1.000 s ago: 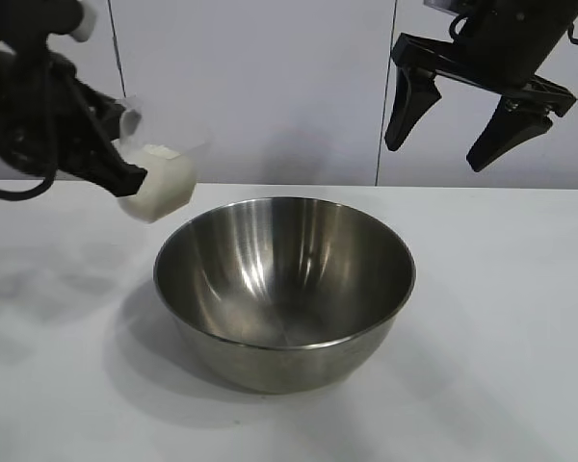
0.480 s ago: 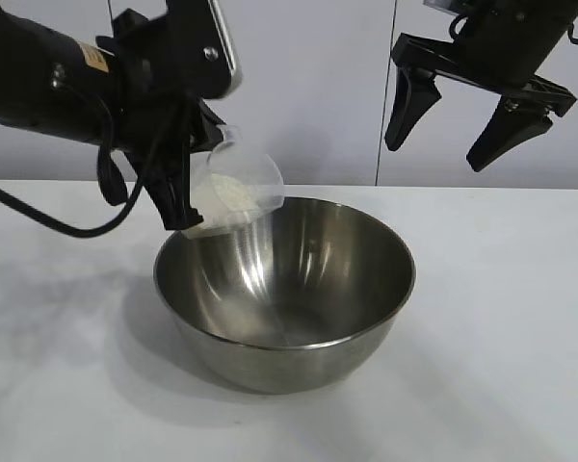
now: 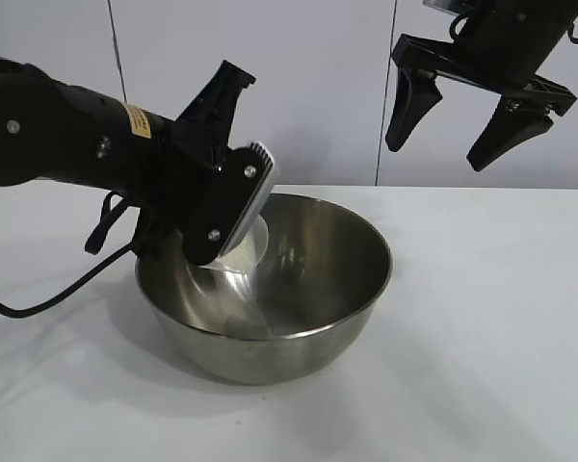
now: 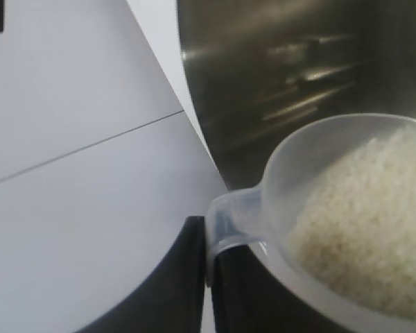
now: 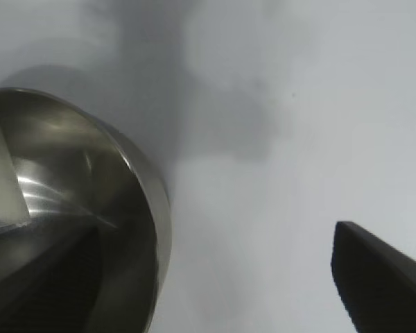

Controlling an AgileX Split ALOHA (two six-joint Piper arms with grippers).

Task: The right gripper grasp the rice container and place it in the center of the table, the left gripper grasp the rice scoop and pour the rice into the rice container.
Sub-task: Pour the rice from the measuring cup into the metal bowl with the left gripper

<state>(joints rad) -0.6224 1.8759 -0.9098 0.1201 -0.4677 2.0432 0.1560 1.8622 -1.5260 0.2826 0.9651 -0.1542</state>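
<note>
The steel rice container (image 3: 352,303) stands mid-table on the white table (image 3: 501,366). My left gripper (image 3: 212,241) reaches down inside its left part and is shut on the tab handle of the clear rice scoop (image 3: 255,236). The left wrist view shows the tab pinched between the two black fingers (image 4: 249,291) of the left gripper (image 4: 208,277). There the rice scoop (image 4: 291,166) is tipped in front of the rice container's inner wall (image 4: 298,69), with a heap of rice (image 4: 374,229) in it. My right gripper (image 3: 435,156) hangs open, high at the back right, holding nothing.
A black cable (image 3: 39,303) trails from the left arm across the table's left side. In the right wrist view the rice container's rim (image 5: 156,208) lies beside bare table (image 5: 263,139), with one finger (image 5: 381,284) of the right gripper over it.
The left arm has swung right and down, carrying the scoop from beside the bowl to inside it. The bowl has shifted a little to the left. The right gripper has not moved.
</note>
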